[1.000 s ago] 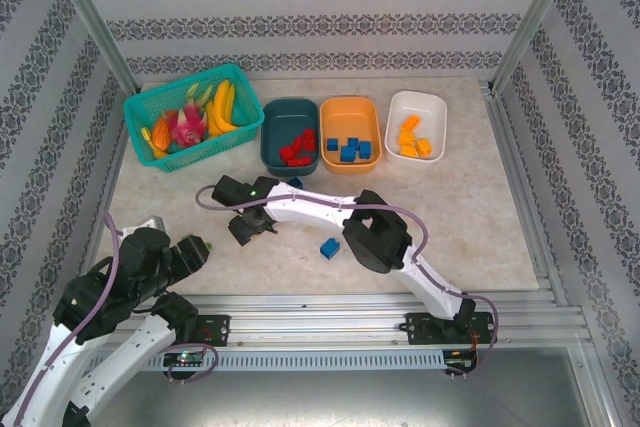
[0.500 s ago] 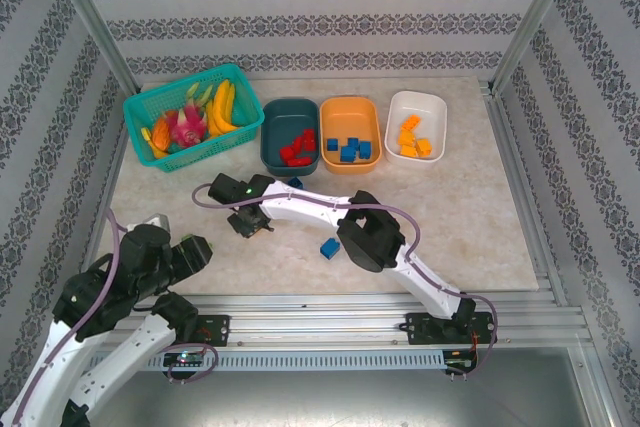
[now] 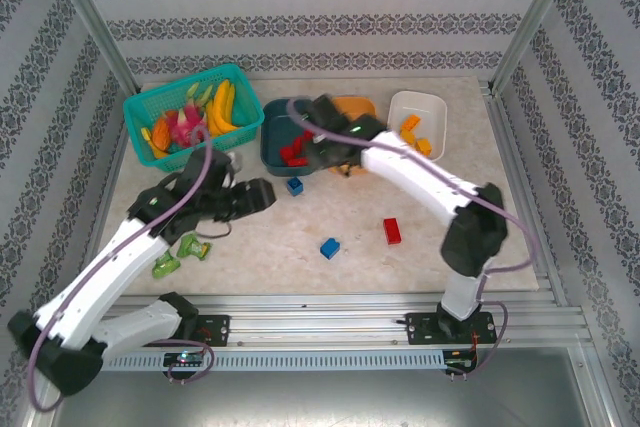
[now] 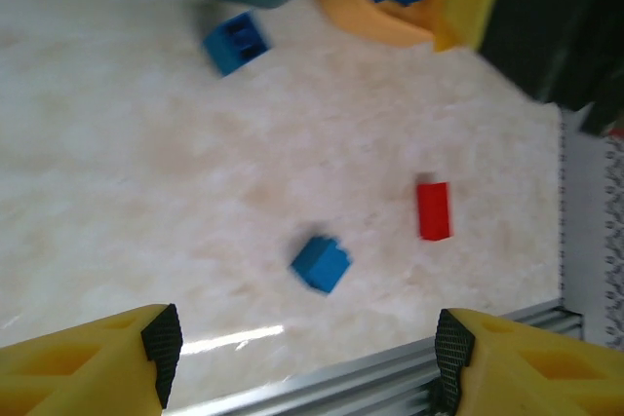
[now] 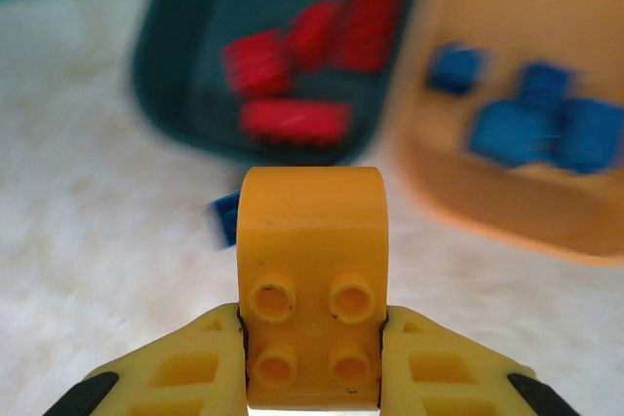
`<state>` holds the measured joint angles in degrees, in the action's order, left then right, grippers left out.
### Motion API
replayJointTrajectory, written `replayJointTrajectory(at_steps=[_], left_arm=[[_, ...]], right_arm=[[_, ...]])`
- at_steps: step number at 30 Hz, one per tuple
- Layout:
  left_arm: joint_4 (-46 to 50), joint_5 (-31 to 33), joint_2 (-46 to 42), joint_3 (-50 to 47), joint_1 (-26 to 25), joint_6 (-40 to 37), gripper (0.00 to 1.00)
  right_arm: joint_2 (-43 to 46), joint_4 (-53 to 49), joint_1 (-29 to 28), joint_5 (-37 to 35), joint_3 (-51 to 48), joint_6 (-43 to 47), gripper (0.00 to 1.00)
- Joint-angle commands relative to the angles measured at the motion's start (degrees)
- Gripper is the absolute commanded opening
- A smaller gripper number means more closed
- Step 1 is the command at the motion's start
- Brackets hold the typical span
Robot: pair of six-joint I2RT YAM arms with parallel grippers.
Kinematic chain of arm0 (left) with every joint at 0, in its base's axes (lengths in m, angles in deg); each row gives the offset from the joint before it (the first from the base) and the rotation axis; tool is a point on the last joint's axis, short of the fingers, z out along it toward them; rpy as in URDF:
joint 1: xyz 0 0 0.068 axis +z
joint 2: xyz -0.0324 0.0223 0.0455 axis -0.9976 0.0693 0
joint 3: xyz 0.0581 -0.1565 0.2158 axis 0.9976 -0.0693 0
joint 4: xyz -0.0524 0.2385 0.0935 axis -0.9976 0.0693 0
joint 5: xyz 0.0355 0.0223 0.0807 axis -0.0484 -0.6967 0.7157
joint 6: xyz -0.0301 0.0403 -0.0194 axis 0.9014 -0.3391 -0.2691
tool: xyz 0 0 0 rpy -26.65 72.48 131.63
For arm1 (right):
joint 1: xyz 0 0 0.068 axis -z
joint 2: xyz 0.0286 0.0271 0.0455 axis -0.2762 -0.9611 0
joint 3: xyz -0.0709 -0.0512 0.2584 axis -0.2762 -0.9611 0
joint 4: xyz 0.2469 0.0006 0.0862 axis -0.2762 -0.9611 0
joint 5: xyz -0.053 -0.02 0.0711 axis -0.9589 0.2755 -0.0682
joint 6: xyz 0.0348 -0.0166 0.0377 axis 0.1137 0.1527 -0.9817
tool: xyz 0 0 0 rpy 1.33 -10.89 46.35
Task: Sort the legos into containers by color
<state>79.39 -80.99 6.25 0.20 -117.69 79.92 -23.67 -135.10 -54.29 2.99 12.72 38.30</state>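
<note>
R gripper (image 5: 312,362): clamped on an orange-yellow lego (image 5: 312,241). The brick stands upright between both fingers, studs facing the wrist cam.
- Ahead, L side: dark teal tub (image 5: 185,56) w/ red legos (image 5: 292,119).
- Ahead, R side: orange tub (image 5: 419,143) w/ blue legos (image 5: 531,129).
- The held brick lines up approx. w/ the gap between those two tubs, at their near ends.
- A loose blue lego (image 5: 224,216) on the table pokes out from behind the held brick, L side, just outside the teal tub.

L gripper (image 4: 307,343): spread wide, nothing held, above the table (image 3: 480,197).
- A second blue lego (image 4: 320,263) lies on the table ahead of the fingers, approx. centred between them and clear of both.
- A red lego (image 4: 433,209) lies near it toward the R finger's side, not touching.

White tub (image 3: 428,112): R end of the tub row, holds orange-yellow legos (image 3: 410,125), separated from the held brick by the orange tub.

Teal mesh basket (image 3: 137,119) w/ toy fruit (image 3: 215,107) stands L of the tubs. A small green item (image 3: 190,249) lies beside the L arm.
</note>
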Motion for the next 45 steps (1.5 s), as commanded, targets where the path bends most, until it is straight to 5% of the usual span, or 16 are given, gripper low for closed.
replayJointTrajectory(at_steps=[1,9,21,31,38,45], left_arm=[[-13.0,-4.4,8.4,5.3,-2.9,-3.6,0.72],[-23.1,-9.5,33.3,23.2,-6.5,-2.7,0.72],[-18.9,-15.7,62.3,55.6,-6.8,-2.7,0.71],[-17.4,-17.2,69.4,63.3,-6.8,-1.4,0.71],[-17.6,-17.7,69.0,63.3,-7.1,-1.1,0.71],[-13.9,-16.5,66.4,63.0,-8.4,-2.4,0.71]], right_arm=[[2.7,-2.5,8.7,-2.4,-4.8,0.1,0.19],[-6.4,-2.7,28.6,-2.3,2.0,3.0,0.20],[-31.3,-10.1,36.4,-7.5,27.9,1.7,0.20],[-41.4,-14.6,38.1,-5.8,39.5,1.0,0.28],[-41.5,-14.2,38.0,-4.2,40.5,0.9,0.53],[-36.6,-13.6,36.1,-5.1,39.8,0.4,0.62]])
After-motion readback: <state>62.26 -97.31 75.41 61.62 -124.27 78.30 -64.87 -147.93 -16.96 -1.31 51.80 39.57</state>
